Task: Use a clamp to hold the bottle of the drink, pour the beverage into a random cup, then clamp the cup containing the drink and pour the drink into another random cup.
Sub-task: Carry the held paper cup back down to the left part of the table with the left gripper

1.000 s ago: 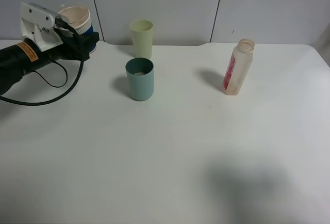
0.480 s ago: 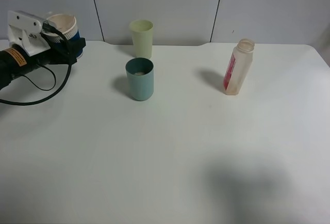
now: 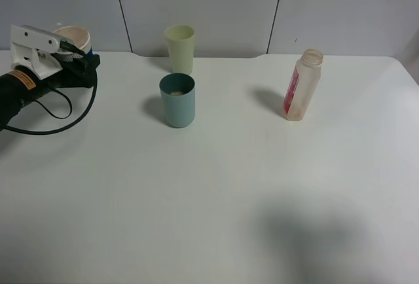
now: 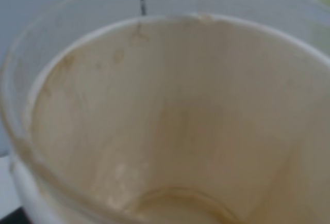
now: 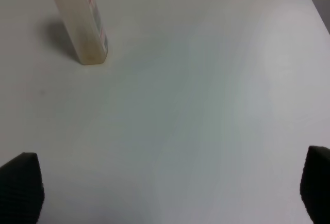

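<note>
Your left gripper (image 3: 77, 55) stays clamped on the blue-and-white cup (image 3: 73, 37), and since a second ago it has moved that cup slightly further left, at the table's (image 3: 209, 199) far left, away from the teal tumbler. The cup sits upright; its tan inside (image 4: 170, 126) fills your left wrist view. The tumbler, the yellow-green tumbler (image 3: 179, 48) behind it and the bottle (image 3: 301, 85) have not moved. Your right gripper (image 5: 170, 190) hangs wide apart, holding nothing, well clear of the bottle.

Held cup (image 3: 72, 36) far left — tumbler (image 3: 177, 99) centre, bottle (image 3: 302, 85) right.
</note>
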Controlling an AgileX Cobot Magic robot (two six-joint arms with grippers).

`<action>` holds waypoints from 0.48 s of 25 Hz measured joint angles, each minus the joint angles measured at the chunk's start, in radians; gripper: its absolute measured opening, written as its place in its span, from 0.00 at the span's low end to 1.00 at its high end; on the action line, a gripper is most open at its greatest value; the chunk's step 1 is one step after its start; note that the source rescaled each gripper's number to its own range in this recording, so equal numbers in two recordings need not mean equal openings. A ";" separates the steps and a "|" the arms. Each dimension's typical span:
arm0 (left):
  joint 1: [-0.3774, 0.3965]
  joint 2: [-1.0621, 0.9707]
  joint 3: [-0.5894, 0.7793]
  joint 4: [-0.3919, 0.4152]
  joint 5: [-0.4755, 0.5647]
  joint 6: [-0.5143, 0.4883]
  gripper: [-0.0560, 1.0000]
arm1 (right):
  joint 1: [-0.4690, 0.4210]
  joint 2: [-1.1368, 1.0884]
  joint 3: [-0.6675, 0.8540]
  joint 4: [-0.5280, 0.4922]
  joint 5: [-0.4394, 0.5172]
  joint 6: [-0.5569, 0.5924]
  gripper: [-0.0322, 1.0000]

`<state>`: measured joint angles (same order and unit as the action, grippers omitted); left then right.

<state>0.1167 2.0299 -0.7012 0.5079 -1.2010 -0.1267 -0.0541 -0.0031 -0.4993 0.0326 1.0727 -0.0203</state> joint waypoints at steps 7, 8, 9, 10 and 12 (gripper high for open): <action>0.000 0.033 0.003 -0.070 -0.007 0.052 0.05 | 0.000 0.000 0.000 0.000 0.000 0.000 1.00; 0.000 0.033 0.003 -0.070 -0.007 0.052 0.05 | 0.000 0.000 0.000 0.000 0.000 0.000 1.00; 0.000 0.059 0.004 -0.071 -0.007 0.052 0.05 | 0.000 0.000 0.000 0.000 0.000 0.000 1.00; 0.000 0.066 0.004 -0.071 -0.007 0.052 0.05 | 0.000 0.000 0.000 0.000 0.000 0.000 1.00; 0.000 0.079 0.004 -0.072 -0.007 0.052 0.05 | 0.000 0.000 0.000 0.000 0.000 0.000 1.00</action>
<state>0.1167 2.1084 -0.6977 0.4361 -1.2084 -0.0745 -0.0541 -0.0031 -0.4993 0.0326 1.0727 -0.0203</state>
